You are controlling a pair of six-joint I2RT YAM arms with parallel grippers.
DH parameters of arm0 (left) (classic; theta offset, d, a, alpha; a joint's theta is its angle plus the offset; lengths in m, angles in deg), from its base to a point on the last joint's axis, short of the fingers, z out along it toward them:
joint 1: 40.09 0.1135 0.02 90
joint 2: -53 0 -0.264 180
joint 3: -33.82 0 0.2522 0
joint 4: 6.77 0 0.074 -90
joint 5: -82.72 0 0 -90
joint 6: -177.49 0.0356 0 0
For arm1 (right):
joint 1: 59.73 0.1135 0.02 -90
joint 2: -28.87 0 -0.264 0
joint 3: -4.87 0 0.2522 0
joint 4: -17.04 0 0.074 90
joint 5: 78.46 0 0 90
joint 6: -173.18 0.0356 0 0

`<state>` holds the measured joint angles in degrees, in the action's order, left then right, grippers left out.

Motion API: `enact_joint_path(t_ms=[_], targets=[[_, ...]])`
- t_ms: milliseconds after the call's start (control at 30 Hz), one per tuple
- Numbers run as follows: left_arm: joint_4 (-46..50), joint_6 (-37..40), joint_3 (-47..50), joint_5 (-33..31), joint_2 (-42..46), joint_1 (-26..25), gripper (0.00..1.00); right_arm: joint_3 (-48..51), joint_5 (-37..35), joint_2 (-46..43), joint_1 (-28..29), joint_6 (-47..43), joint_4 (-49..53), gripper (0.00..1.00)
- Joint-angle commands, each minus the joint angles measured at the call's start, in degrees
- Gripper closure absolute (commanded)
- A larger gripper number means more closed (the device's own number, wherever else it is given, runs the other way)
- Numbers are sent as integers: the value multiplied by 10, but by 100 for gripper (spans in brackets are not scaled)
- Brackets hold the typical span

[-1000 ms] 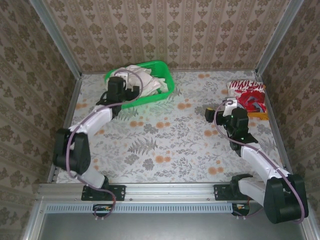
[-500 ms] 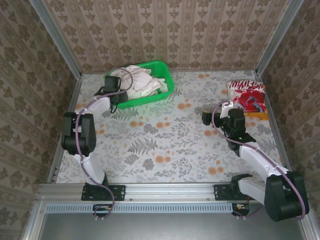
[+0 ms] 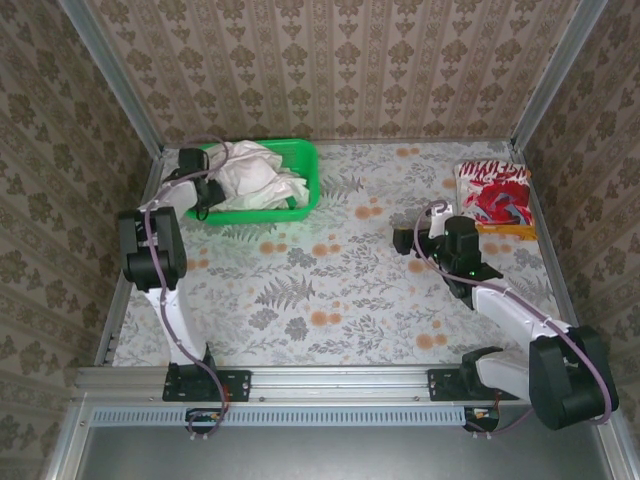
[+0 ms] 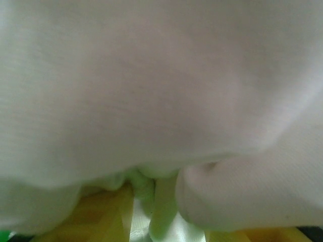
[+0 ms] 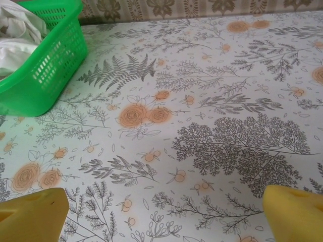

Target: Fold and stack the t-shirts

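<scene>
Off-white cotton t-shirts (image 3: 252,172): heaped, unfolded, in green plastic mesh basket (image 3: 308,185), far left.
Left gripper (image 3: 208,188): in basket, part shut, dragging the basket left.
Folded red-and-white patterned t-shirt (image 3: 492,190): far right, probable stack base.
Right gripper (image 3: 403,240): spread wide, empty, over floral table (image 3: 330,280), seemingly waiting.

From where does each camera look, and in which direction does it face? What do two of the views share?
Top external: above and behind the bases, looking down on the table; the left arm and the right arm show.
Left wrist: pressed close to a white shirt; blurred yellow fingers at the bottom edge.
Right wrist: low over the table, looking across it, green basket at upper left; yellow fingertips in both bottom corners.
Shared: top external and right wrist both show the basket and the flowered table.
</scene>
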<state>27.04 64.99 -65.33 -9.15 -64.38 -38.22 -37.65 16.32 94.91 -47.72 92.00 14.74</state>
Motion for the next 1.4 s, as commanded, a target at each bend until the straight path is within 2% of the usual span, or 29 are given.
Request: enact_joint_path(t_ms=[0,67,200,400,500,667,767,867,933,1100,1233,1367], targets=[[47,-16,-18,-8,-3,22,59,-23,5,9,13,1,4,0],[33,-12,-10,-10,16,11,58,-24,7,11,18,4,1,0],[13,-5,20,-67,84,-43,52,-27,8,10,26,9,-2,0],[22,7,20,-136,146,-168,40,-18,12,11,32,18,-12,0],[37,15,-7,-132,131,-227,31,-9,14,9,35,27,-22,0],[83,24,-88,-108,56,-298,20,1,17,2,38,35,-27,0],[102,35,-128,-107,10,-321,16,9,13,-8,39,36,-24,0],[115,32,-160,-78,-29,-327,15,18,9,-18,39,35,-22,0],[118,28,-173,-63,-50,-329,20,23,8,-20,38,36,-19,0],[126,22,-190,-51,-76,-330,51,26,12,-16,38,39,-19,0],[127,30,-189,-50,-73,-329,71,22,13,-6,39,39,-21,0],[135,47,-199,-50,-72,-319,82,15,20,10,39,42,-27,0]])
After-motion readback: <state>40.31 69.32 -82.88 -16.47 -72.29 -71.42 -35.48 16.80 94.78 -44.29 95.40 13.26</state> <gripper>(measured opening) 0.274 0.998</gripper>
